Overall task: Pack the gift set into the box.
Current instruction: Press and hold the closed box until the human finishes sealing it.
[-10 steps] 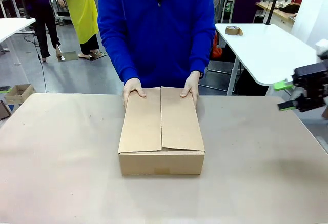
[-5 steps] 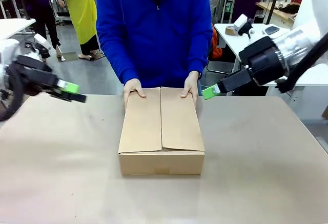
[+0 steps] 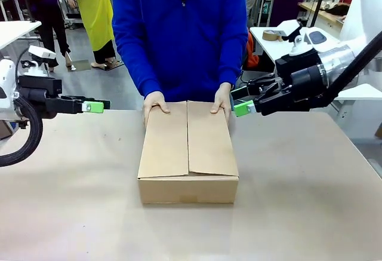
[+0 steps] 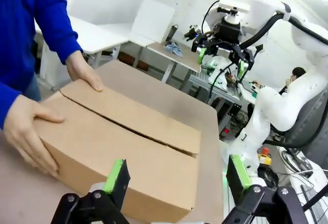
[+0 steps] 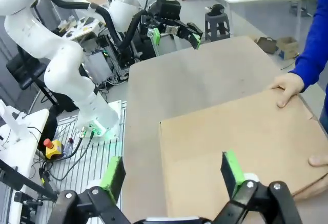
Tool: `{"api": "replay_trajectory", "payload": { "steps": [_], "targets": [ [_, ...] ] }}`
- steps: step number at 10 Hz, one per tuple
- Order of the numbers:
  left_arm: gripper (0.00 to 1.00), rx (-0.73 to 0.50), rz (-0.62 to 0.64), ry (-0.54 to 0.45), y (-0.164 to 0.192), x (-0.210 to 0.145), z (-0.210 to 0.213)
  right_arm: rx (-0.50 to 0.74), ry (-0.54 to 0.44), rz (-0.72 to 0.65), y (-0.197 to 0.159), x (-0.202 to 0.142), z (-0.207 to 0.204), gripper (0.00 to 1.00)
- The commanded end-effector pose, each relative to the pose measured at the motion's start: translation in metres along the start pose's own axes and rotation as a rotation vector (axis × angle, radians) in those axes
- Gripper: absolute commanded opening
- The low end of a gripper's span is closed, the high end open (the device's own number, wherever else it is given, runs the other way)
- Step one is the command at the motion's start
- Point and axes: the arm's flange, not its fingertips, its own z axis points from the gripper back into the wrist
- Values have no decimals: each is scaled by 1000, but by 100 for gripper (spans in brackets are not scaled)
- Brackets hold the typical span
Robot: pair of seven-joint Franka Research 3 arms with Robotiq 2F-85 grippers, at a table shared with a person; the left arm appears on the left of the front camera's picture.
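The box (image 3: pixel 188 147) is plain brown cardboard on every side I can see. It stands on the table (image 3: pixel 310 201), midway between the left and right edges and nearer to the far edge. Its flaps are shut and meet along a seam running from the far side toward me. The person in the blue top holds it at the two far corners, one hand (image 3: pixel 155 102) on one corner and the other hand (image 3: pixel 222 100) on the other.

My left gripper (image 3: pixel 94 106) hangs high above the left part of the table, well apart from the box. Its green pads (image 4: pixel 115 175) are spread wide and grip nothing. My right gripper (image 3: pixel 242 108) hangs high above the right part of the table. Its fingers (image 5: pixel 231 170) are also wide apart and empty.
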Motion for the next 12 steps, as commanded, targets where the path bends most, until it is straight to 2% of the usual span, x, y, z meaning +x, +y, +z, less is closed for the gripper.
{"api": "replay_trajectory", "payload": {
  "steps": [1, 2, 3, 4, 6, 8, 9, 12],
  "targets": [
    [100, -21, 66, 51, 2, 3, -3, 7, -13, 3, -3, -3, 2, 100],
    [100, 0, 0, 0, 0, 0, 0, 61, 37, 179, -2, -2, -13, 100],
    [100, -3, -158, -11, 9, -10, -26, 16, 29, 306, -17, -11, -32, 100],
    [100, -32, -284, 6, 20, -22, -50, 21, 1, 385, -33, -27, -46, 100],
    [100, -133, -421, 126, 38, -40, -84, 44, -49, 445, -54, -50, -67, 100],
    [100, -112, -520, 158, 50, -59, -118, -12, -126, 422, -72, -61, -90, 100],
    [100, -117, -509, 157, 58, -62, -128, -11, -148, 365, -84, -68, -103, 100],
    [100, -85, -530, 76, 71, -69, -142, 34, -110, 253, -112, -97, -120, 100]
  ]
}}
